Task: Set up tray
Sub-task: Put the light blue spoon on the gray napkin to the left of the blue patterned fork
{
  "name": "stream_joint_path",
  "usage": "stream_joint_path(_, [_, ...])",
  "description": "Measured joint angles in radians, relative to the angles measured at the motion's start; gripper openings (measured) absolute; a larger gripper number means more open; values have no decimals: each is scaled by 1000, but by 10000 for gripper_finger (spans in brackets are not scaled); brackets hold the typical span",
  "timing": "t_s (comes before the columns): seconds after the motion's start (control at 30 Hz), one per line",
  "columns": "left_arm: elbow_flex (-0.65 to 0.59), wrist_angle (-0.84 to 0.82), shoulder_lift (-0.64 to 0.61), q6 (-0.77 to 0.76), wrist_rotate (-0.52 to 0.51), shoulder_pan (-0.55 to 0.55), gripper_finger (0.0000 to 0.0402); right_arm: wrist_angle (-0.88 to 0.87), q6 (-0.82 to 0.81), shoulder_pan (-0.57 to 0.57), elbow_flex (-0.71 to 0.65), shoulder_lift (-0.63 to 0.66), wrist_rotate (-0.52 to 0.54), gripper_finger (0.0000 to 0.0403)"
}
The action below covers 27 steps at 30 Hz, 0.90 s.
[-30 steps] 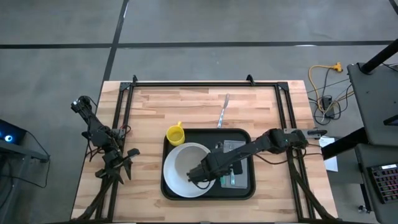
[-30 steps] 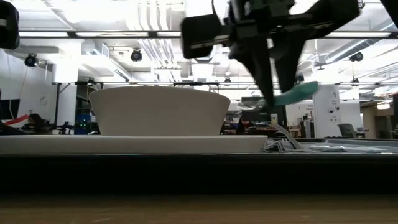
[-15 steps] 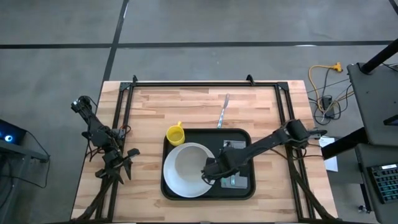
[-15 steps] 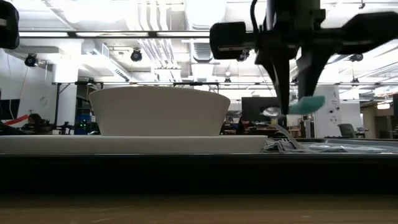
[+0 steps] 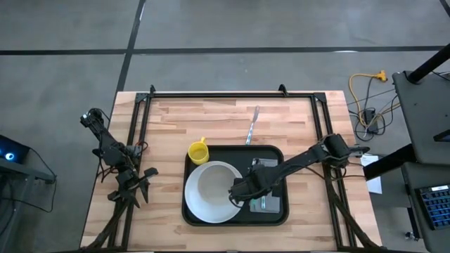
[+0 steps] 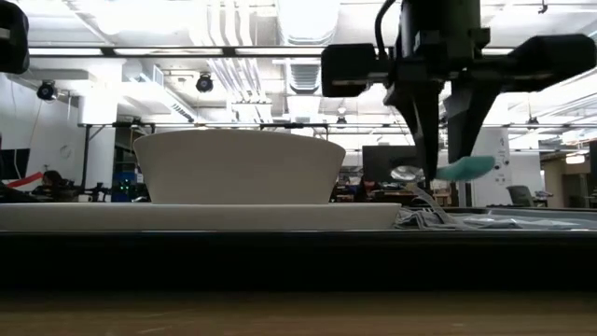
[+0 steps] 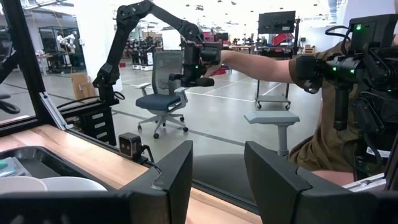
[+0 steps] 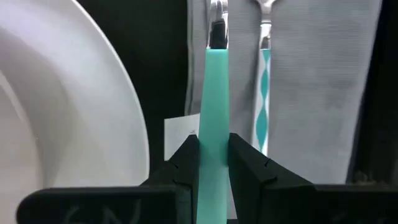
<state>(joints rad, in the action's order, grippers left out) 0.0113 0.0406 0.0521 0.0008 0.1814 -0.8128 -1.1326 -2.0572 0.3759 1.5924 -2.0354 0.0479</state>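
Gripping: my right claw (image 8: 213,155) pinches a smooth teal utensil handle (image 8: 213,93) above the grey cloth napkin (image 5: 267,184).
Tray (image 5: 271,152): black, rounded, mid-table, holding white plate (image 5: 211,191).
Left claw (image 5: 131,184): parked open, table's left edge.
Surface: pale wood planks (image 5: 211,119).
Room: open workshop.

Left gripper (image 7: 217,180): fingers (image 7: 176,174) apart, nothing between them, over the table (image 7: 81,154) near its left edge. Tray (image 7: 25,158) corner and white plate (image 7: 53,185) on the table. Beyond the table: office chair (image 7: 163,99), a robot arm (image 7: 155,37), a seated person (image 7: 323,106).
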Motion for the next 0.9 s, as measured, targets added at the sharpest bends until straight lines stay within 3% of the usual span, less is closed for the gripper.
stream_joint_path(0.43, [0, 0, 0, 0, 0, 0, 132, 113, 46, -5, -94, 0, -1, 48])
stream_joint_path(0.67, [0, 0, 0, 0, 0, 0, 132, 158, 29, -6, -131, -1, -3, 107])
stream_joint_path(0.9, [0, 0, 0, 0, 0, 0, 132, 153, 28, -8, -133, -1, -3, 118])
